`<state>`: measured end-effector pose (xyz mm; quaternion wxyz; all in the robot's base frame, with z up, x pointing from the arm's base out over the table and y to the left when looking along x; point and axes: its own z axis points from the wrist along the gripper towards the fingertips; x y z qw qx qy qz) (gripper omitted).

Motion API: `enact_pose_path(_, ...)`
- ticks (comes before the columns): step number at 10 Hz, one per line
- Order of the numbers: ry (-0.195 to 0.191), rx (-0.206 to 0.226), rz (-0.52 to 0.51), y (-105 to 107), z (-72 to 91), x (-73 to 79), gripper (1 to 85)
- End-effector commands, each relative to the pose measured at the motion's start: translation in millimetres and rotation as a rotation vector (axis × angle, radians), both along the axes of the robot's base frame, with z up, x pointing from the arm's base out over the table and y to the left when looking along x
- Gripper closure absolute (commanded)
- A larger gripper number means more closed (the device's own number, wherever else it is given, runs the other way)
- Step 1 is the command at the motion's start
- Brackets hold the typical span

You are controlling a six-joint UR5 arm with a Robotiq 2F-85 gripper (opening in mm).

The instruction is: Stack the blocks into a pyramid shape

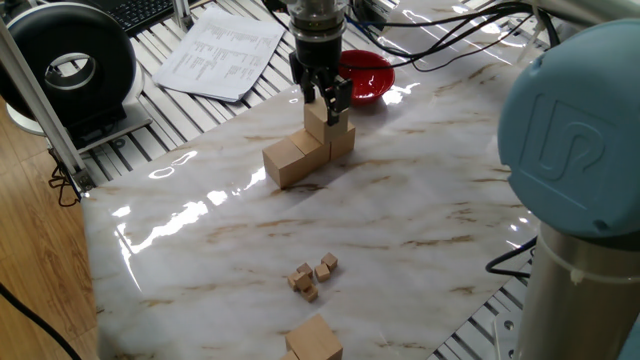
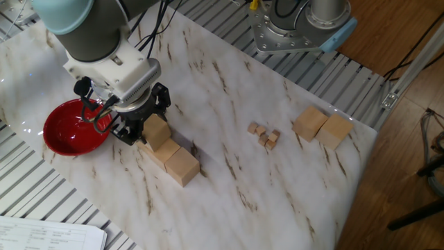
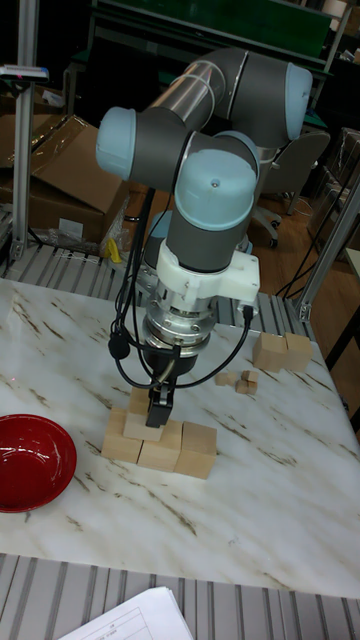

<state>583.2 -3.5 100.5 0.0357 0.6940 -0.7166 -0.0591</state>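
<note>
Three blocks form a row on the marble table, ending in one block (image 1: 285, 162) (image 2: 182, 167) (image 3: 198, 450) nearest the table's middle. A fourth block (image 1: 319, 124) (image 2: 157, 131) (image 3: 138, 426) rests on top of the row at the end near the red bowl, starting the pyramid shape. My gripper (image 1: 325, 100) (image 2: 144, 122) (image 3: 158, 408) is closed on this upper block, with its fingers still flanking the block's top edges. Two more blocks (image 2: 310, 122) (image 2: 336, 130) (image 3: 270, 352) lie side by side at the far table edge.
A red bowl (image 1: 366, 74) (image 2: 72, 129) (image 3: 32, 476) stands close behind the stack. Several tiny wooden cubes (image 1: 312, 274) (image 2: 265, 135) (image 3: 241, 380) lie between the stack and the loose blocks. Papers (image 1: 220, 48) and a black round device (image 1: 68, 62) sit beyond the table.
</note>
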Motion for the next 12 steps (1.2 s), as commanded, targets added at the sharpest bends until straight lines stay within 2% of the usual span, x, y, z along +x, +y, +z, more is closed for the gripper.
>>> enact_pose_path(1, -0.002, 0.013, -0.008, 4.1, -0.7, 1.2, 84.7)
enact_pose_path(8, 0.001, 0.015, -0.015, 7.1, -1.3, -0.3, 84.7)
enact_pose_path(10, 0.003, 0.018, -0.005, 2.5, 1.0, 1.7, 84.7)
enact_pose_path(12, -0.02, 0.016, -0.018, 5.1, -0.5, 6.6, 84.7)
